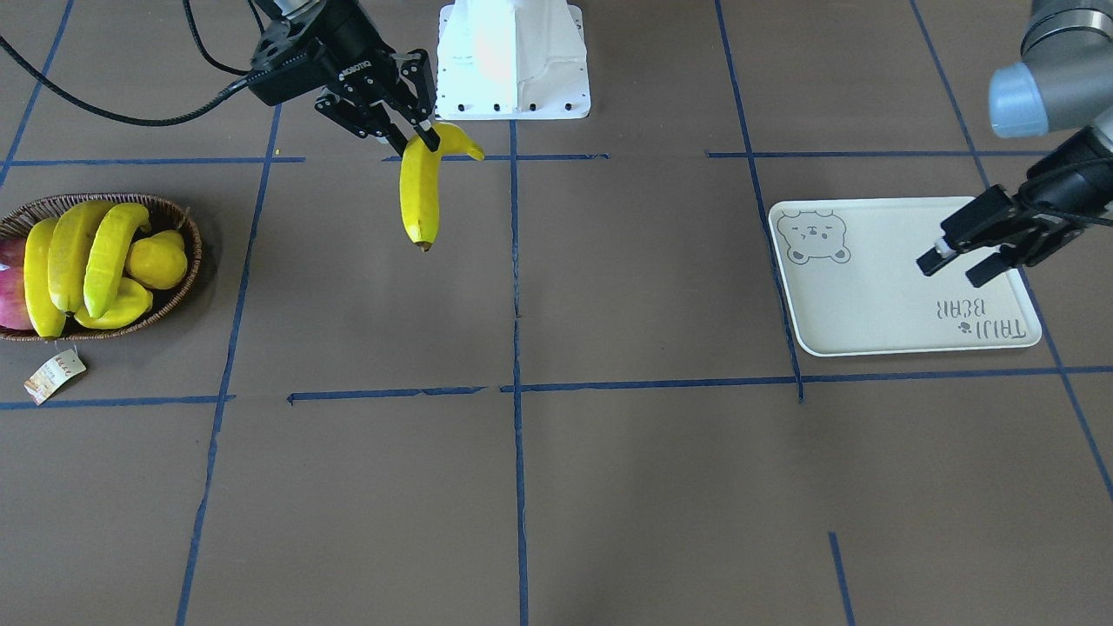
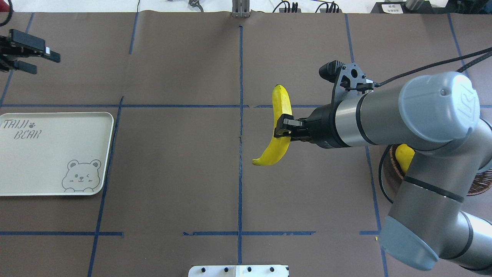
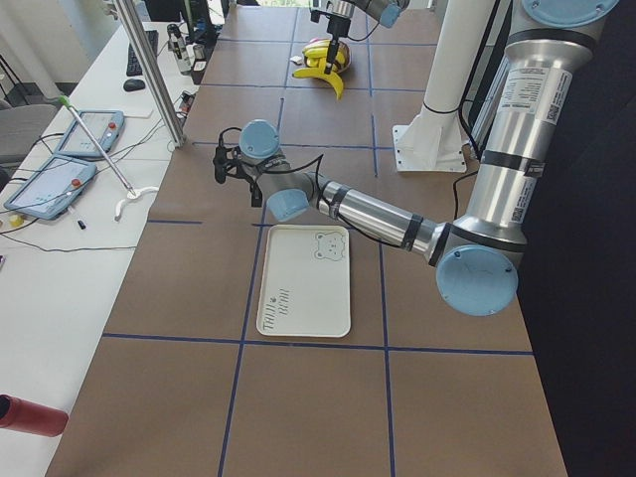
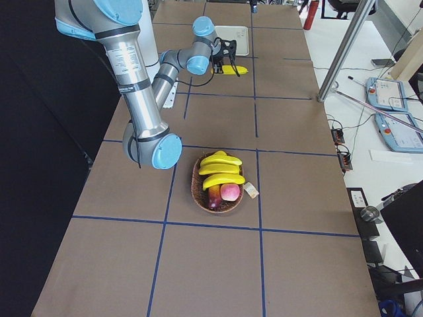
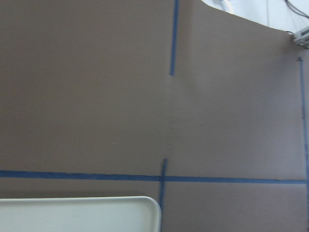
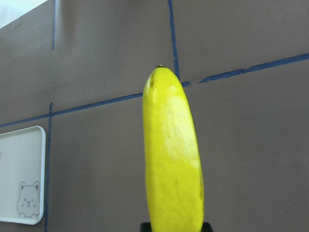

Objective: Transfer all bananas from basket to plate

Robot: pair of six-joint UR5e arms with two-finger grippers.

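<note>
One banana point(image 1: 421, 196) point(image 2: 281, 105) hangs in the air over the table's middle, held near its stem end by my right gripper point(image 1: 416, 137) point(image 2: 283, 129), which is shut on it. It fills the right wrist view as a long yellow banana point(image 6: 171, 159). Three more bananas point(image 1: 74, 256) lie side by side in the wicker basket point(image 1: 178, 217); in the overhead view my right arm hides most of that basket point(image 2: 480, 186). The cream plate point(image 1: 896, 287) point(image 2: 50, 154) with its bear drawing has nothing on it. My left gripper point(image 1: 956, 269) point(image 2: 40, 61) hovers open near the plate.
The basket also holds lumpy yellow fruit point(image 1: 158, 261) and a red fruit point(image 1: 9, 287). Its paper tag point(image 1: 55, 376) lies on the table in front of it. The white robot base point(image 1: 513, 61) stands behind the held banana. Blue tape lines cross the brown table.
</note>
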